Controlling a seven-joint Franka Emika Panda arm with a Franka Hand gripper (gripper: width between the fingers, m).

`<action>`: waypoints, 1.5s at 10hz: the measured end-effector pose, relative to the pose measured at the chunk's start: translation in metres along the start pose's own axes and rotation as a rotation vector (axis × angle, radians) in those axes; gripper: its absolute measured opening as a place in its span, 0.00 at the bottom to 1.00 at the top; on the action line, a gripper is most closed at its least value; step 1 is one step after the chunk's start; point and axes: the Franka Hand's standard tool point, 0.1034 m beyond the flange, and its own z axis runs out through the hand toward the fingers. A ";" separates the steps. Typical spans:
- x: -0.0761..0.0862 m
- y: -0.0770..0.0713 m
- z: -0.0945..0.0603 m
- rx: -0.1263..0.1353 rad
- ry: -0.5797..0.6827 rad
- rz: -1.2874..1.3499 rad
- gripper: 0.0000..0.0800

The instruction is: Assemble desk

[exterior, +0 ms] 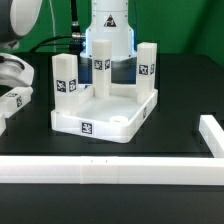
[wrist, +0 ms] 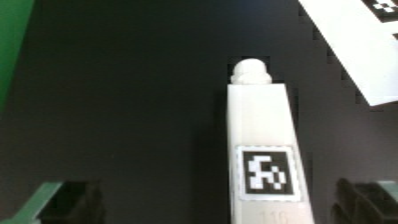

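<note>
Hovering over the dark bench [exterior: 180,95], we keep our tool [wrist: 214,200] spread wide and pinching nothing; its two dark fingertips [wrist: 63,200] stand either side of a loose white leg [wrist: 263,135] lying flat below the wrist camera, tag up and its rounded peg pointing away from us. That straddle looks like the line-up for a grasp across the leg's narrow width. In the exterior view the desk top [exterior: 105,112] sits upside down near the bench's middle, so its corner sockets face up to take legs. Three legs [exterior: 64,80] stand upright in it already. One near corner socket [exterior: 122,120] seems unfilled, though the view is coarse. A white border bar [exterior: 110,168] runs along the front edge, apparently there to fence in the parts.
</note>
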 end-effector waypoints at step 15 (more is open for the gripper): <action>0.029 -0.021 0.029 -0.033 0.043 -0.050 0.81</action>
